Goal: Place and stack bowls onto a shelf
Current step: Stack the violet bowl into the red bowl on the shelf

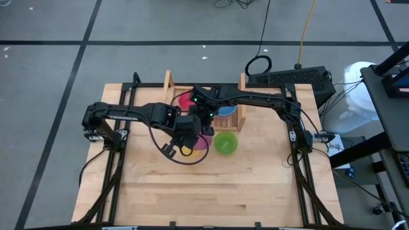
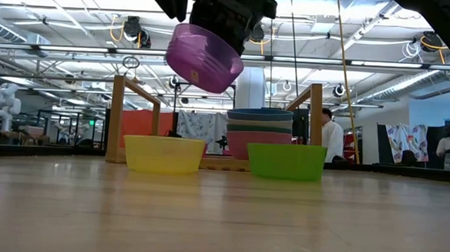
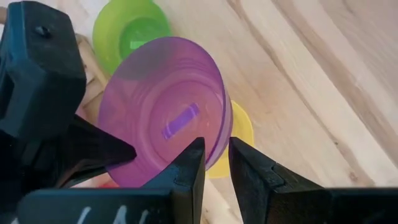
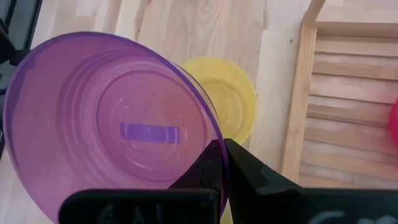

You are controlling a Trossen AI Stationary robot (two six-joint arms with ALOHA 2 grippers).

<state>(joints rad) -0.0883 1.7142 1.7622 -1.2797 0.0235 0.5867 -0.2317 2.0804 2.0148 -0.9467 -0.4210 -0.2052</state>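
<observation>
- Purple bowl (image 2: 205,57) hangs tilted in the air, upper centre of the low view, above the yellow bowl (image 2: 162,154) and well clear of the tabletop (image 2: 220,218).
- Only the right gripper pinches its rim: in the right wrist view the right gripper (image 4: 222,163) has its fingers clamped on the rim's edge at lower centre, with the bowl's hollow facing the camera.
- In the left wrist view the left gripper (image 3: 215,163) is part open over the rim at lower centre, one finger on each side of the bowl's wall, and the bowl's hollow faces the camera.
- In the high view the left arm reaches from the left edge of the table, elbow bent, towards the centre; the right arm stretches from the right side over the shelf (image 1: 168,83) to meet it.
- Yellow bowl and light green bowl (image 2: 286,161) sit upright on the tabletop, side by side, in front of the shelf.
- On the shelf, right of centre in the low view, stands a stack (image 2: 258,132) of bowls, pink at the bottom, blue on top.
</observation>
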